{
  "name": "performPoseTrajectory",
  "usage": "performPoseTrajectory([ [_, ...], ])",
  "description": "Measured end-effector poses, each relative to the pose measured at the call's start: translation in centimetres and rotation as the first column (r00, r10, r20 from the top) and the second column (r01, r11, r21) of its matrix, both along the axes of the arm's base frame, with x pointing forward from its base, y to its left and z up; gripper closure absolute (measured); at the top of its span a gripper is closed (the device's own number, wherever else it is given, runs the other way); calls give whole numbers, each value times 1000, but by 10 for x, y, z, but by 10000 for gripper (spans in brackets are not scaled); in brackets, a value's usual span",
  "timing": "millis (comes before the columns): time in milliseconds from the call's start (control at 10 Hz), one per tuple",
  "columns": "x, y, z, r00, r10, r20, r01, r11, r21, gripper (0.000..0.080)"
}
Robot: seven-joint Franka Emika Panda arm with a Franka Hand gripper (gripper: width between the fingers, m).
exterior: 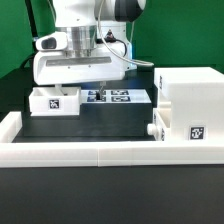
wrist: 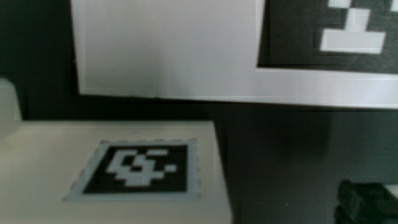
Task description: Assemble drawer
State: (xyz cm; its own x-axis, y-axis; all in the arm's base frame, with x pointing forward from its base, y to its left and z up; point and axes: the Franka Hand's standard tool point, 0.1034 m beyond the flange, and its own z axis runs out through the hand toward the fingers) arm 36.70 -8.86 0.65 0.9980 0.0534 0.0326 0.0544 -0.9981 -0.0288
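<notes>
- The gripper (exterior: pixel 95 84) hangs from the white, smooth-shelled arm over the far middle of the matte black surface (exterior: pixel 100 125). Its fingers are partly hidden behind the broad white hand body, but they stand wide apart and hold nothing.
- In the wrist view only a dark, blurred scrap of them shows in one corner.
- The drawer lies in separate parts. The large white plastic boxy casing (exterior: pixel 190 100) stands at the exterior view's right, flat-sided and square-edged. It has a black-and-white square tag on its near face.
- A small round white knob (exterior: pixel 151 130) juts from the casing's lower left side.
- The small white plastic tray (exterior: pixel 55 100) sits at the exterior view's left, well apart from the casing and below the arm's hand. It is low and blocky, with a tag on its near face.
- In the wrist view a flat, pale tagged face (wrist: pixel 107 150) lies close to the camera, its tag print blurred.
- The marker board (exterior: pixel 112 97), thin and flat, lies between tray and casing.
- A long low white rail (exterior: pixel 100 155) edges the surface's near and left sides.
</notes>
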Motion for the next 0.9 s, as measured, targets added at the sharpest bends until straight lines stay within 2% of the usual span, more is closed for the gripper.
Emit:
performPoseTrajectory([
  [300,3,-1,-1,1000,0,2,0,1000,0,150],
  [500,4,-1,-1,1000,0,4,0,1000,0,178],
  [600,4,-1,-1,1000,0,4,0,1000,0,357],
  [700,4,-1,-1,1000,0,4,0,1000,0,357],
  [800,4,-1,-1,1000,0,4,0,1000,0,540],
  [900,4,-1,-1,1000,0,4,0,1000,0,675],
])
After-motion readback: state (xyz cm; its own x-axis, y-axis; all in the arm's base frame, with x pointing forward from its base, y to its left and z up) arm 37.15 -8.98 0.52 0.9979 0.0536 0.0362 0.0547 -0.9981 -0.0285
